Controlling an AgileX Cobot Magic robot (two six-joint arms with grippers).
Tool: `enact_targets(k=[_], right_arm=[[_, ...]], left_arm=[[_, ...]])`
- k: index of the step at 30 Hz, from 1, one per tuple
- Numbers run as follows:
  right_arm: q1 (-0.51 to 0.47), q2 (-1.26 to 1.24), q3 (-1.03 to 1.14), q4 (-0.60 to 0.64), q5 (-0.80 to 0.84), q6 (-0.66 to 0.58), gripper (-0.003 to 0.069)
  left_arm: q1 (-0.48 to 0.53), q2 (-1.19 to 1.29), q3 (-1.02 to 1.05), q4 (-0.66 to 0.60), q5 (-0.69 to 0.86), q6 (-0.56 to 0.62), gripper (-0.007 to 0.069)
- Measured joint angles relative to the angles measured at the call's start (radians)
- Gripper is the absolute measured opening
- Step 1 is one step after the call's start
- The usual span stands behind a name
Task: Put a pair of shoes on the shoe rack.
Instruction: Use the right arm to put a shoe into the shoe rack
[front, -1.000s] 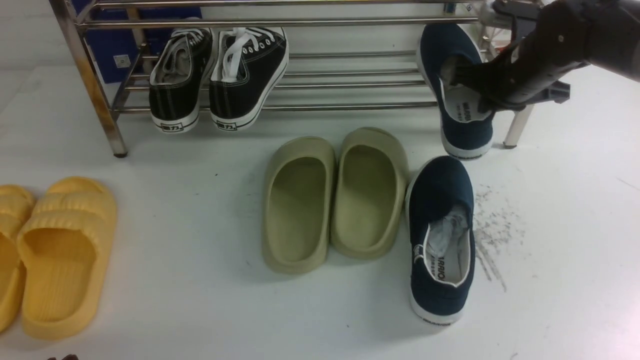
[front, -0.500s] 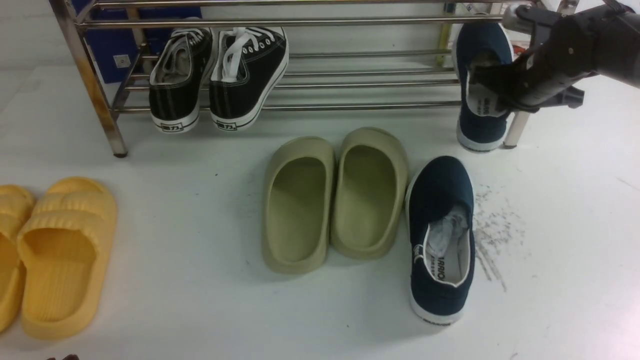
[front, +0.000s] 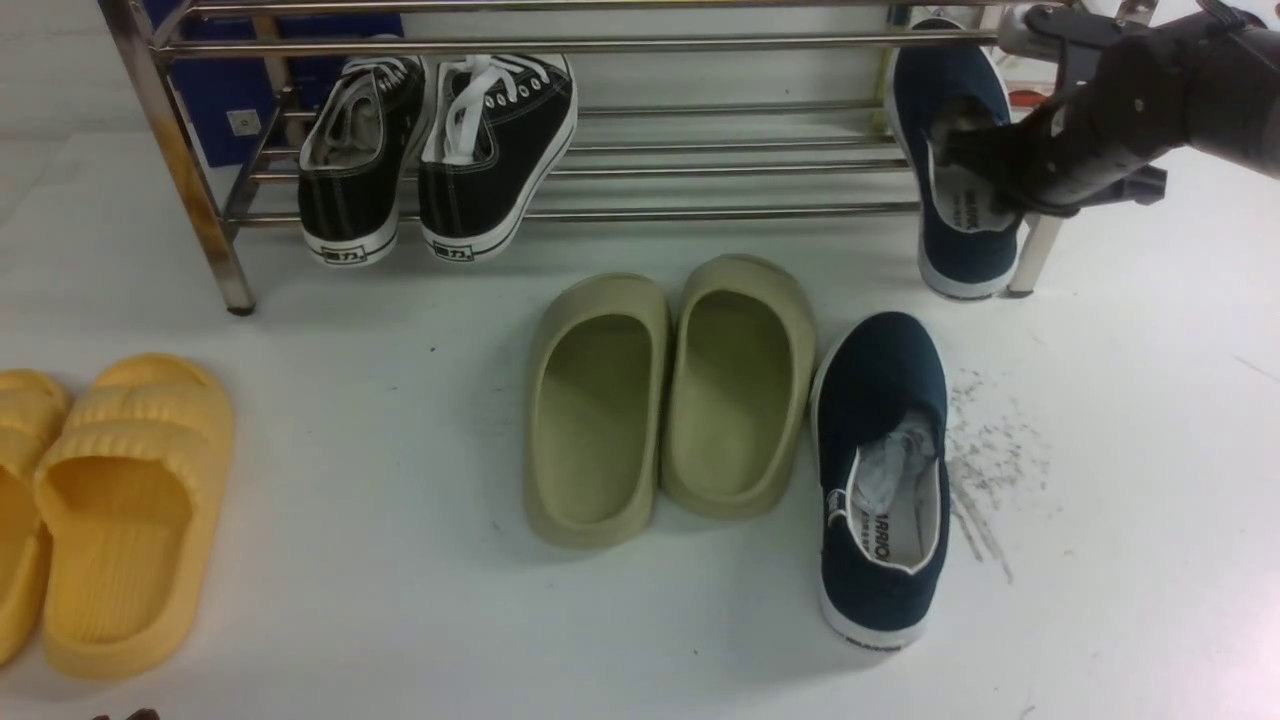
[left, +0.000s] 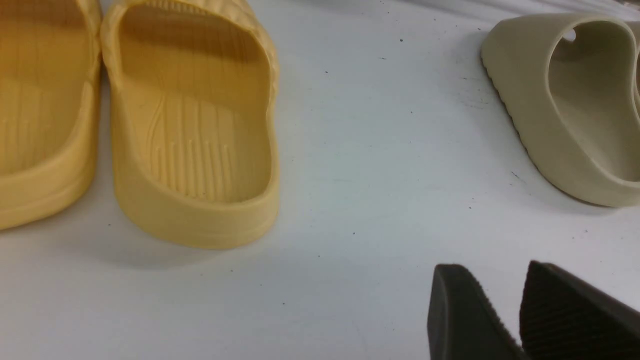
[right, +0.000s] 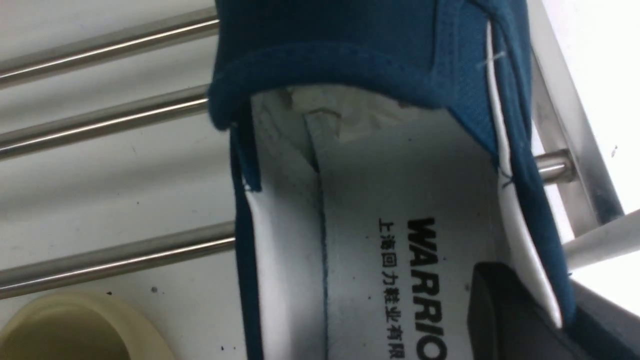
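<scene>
One navy shoe (front: 955, 160) is gripped at its opening wall by the right gripper (front: 985, 170), fingers closed on it – toe up between the bars of the shoe rack (front: 640, 170), at the rack's right end, long axis slanting upward. Since half a second ago it has edged slightly inward. The second navy shoe (front: 885, 470) lies on the surface (front: 400, 600) before the rack – nearer the right arm. The left gripper (left: 500, 315) fingers are slightly parted, empty.

The right arm (front: 1180, 90) is extended forward at the far right. The right gripper (front: 985, 175) is clamped over a shoe (front: 955, 150) wall, one finger (right: 505, 310) set inside. The left gripper (left: 500, 320) is held low, its fingers slightly parted.
</scene>
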Motion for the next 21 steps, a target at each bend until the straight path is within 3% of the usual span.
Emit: enact_targets(k=[16, 21], right_arm=[[0.000, -0.001, -0.001, 0.016, -0.020, -0.020, 0.0090], [0.002, -0.016, -0.001, 0.020, -0.044, -0.055, 0.0141]], left_arm=[[0.000, 0.000, 0.000, 0.000, 0.000, 0.000, 0.0218], [0.000, 0.000, 0.000, 0.000, 0.000, 0.000, 0.0223]])
